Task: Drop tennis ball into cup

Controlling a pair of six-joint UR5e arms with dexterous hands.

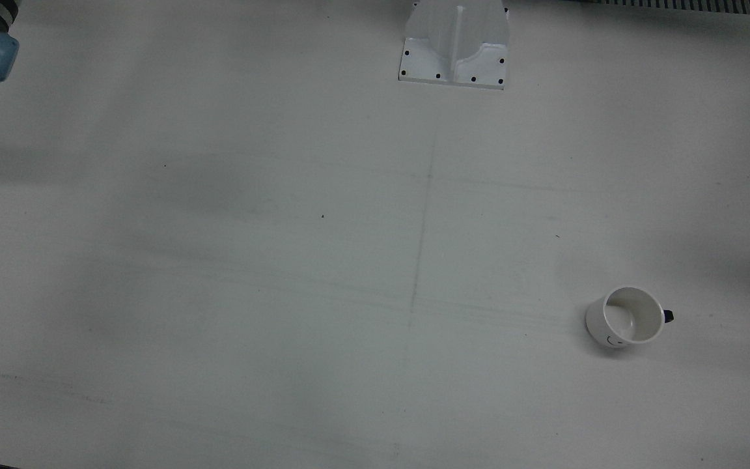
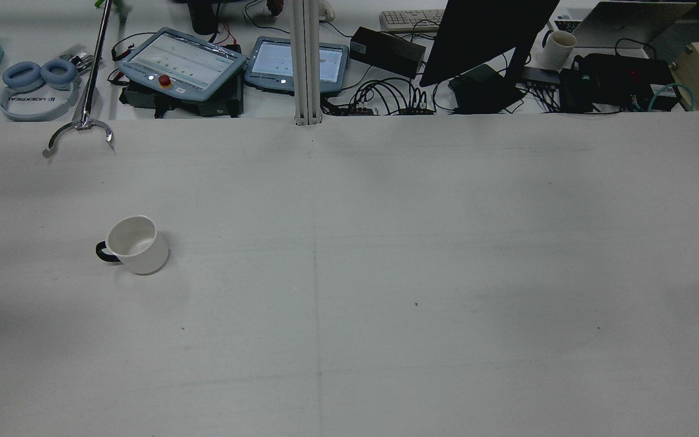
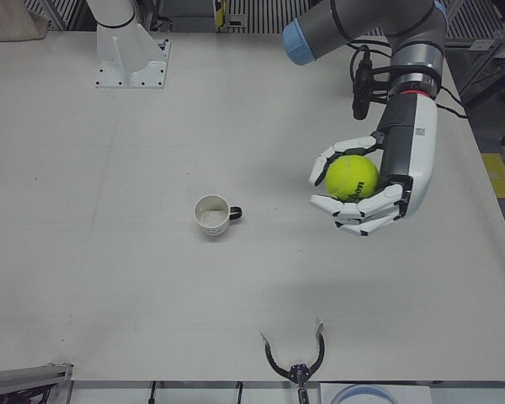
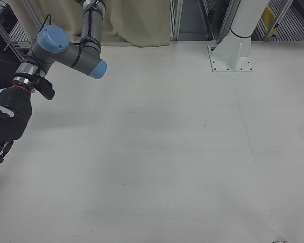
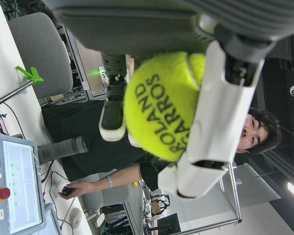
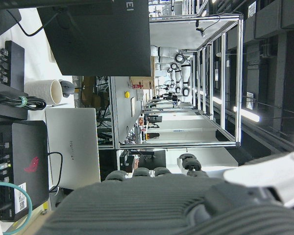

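My left hand (image 3: 366,189) hangs above the table in the left-front view, shut on a yellow-green tennis ball (image 3: 352,178); the left hand view shows the same ball (image 5: 161,105) close up between the fingers (image 5: 220,112). A white cup (image 3: 212,215) with a dark handle stands upright and empty on the table, well to the view's left of that hand and lower; it also shows as the cup (image 1: 625,317) in the front view and the cup (image 2: 134,244) in the rear view. My right hand (image 4: 2,129) hangs at the left edge of the right-front view, fingers pointing level, holding nothing.
A white arm pedestal (image 1: 456,42) is bolted at the table's far side. A metal grabber tool (image 2: 79,130) lies at the operators' edge, beside headphones (image 2: 40,76), tablets (image 2: 182,60) and cables. A person (image 5: 112,142) sits behind the table.
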